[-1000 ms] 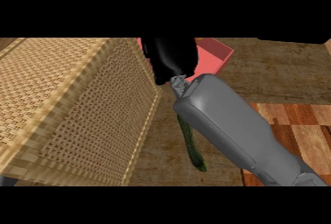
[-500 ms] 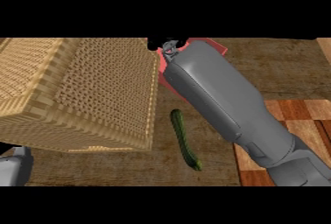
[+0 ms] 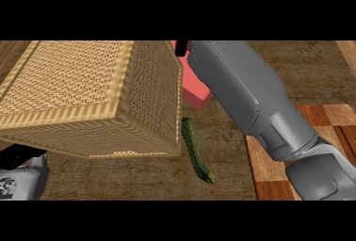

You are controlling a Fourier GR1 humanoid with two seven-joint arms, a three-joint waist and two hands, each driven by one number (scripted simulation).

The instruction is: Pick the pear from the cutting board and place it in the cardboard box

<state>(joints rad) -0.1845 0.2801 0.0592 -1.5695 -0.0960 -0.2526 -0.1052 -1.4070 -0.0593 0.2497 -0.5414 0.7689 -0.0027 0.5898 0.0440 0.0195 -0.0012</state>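
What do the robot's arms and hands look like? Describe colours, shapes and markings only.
The right forearm is a smooth, rounded grey shell that steps through a collar into a second grey segment. Its black right hand shows only as a sliver. The left forearm is grey with small dark marks, topped by the black left hand. No cables show.

Mottled grey-brown counter top (image 3: 125, 181), faint streaked grain, filling the view, flat even light
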